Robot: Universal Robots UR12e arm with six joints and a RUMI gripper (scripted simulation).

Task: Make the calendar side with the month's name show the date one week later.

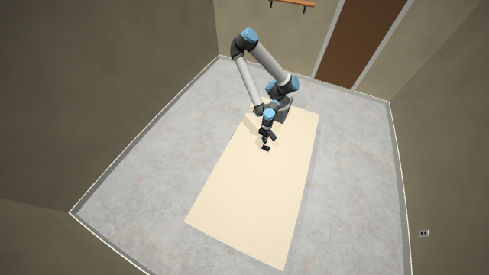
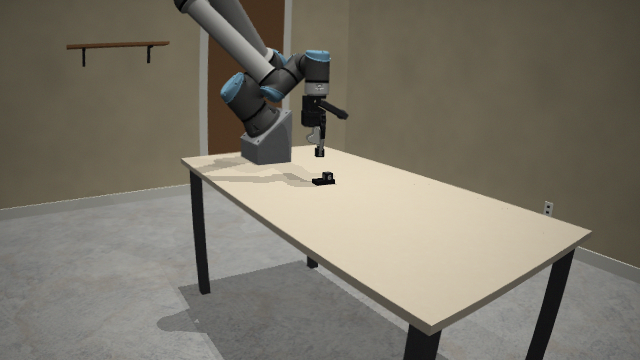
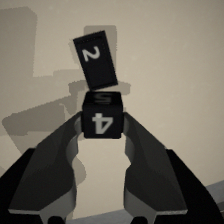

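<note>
My gripper (image 2: 320, 150) (image 3: 103, 113) is shut on a black cube (image 3: 103, 115) (image 2: 319, 153) and holds it in the air above the table. In the wrist view the cube's face towards the camera shows a white 4 lying on its side, and the far side shows a 5, partly in shade. The small black tray (image 3: 104, 76) (image 2: 317, 182) (image 1: 264, 147) is on the table, lower than the held cube and turned at an angle in the wrist view. The other black cube (image 3: 91, 52) (image 2: 327, 176) sits at one end of the tray, with a 2 on top and apparently a 6 on its side in the exterior view.
The pale table (image 1: 252, 198) (image 2: 400, 225) extends away from the arm's grey base (image 2: 272, 147) beyond the tray. The tray's near part in the wrist view has no cube on it. Arm shadows fall around the tray.
</note>
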